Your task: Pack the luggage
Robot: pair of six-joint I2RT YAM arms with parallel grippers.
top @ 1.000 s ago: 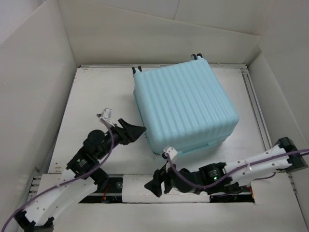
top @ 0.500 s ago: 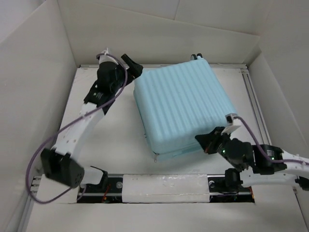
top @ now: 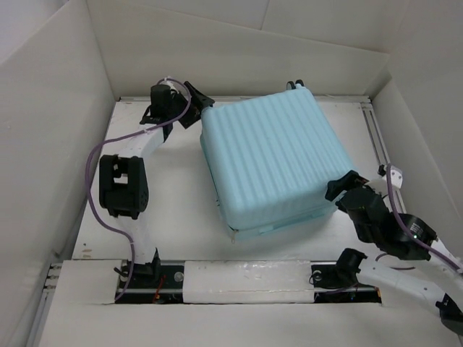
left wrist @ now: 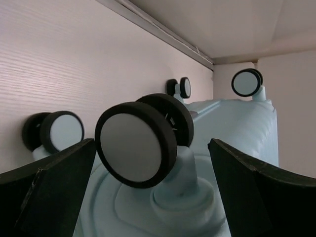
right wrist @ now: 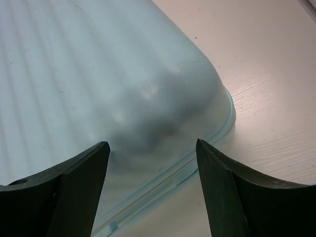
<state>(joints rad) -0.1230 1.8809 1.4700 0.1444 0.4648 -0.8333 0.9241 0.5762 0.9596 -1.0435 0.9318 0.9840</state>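
The luggage [top: 278, 163] lies flat on the bench [top: 159, 210], ribbed shell up, lid shut, sitting right of centre and skewed a bit. Its wheel end points to the far wall and its near edge is well short of the arm bases. From where I stand no contents show, and the seam [right wrist: 197, 165] round the near-right corner looks closed, so packing-wise it's prob. either done or not begun; can't tell which.

The left end effector [top: 201, 101] is at the far-left corner, low by the wheels. In the left wrist view one caster [left wrist: 136, 143] sits right btwn the two fingers [left wrist: 54, 192], w/ three more wheels behind it along the wall side. The jaws are spread wide, a clear gap only to the right of the caster, nothing gripped.

The right end effector [top: 344, 184] is at the opposite, near-right corner. In its wrist view the rounded shell corner fills the gap btwn the fingers [right wrist: 64, 187], close but not touching as far as I can see. Its jaws are also parted, holding nothing.

Why so? My guess is that the two arms bracket diagonal corners so they can steady or nudge the case from both ends, i.e. square it up or get at the seam. Open jaws suit a push or a fresh grab, not a carry.
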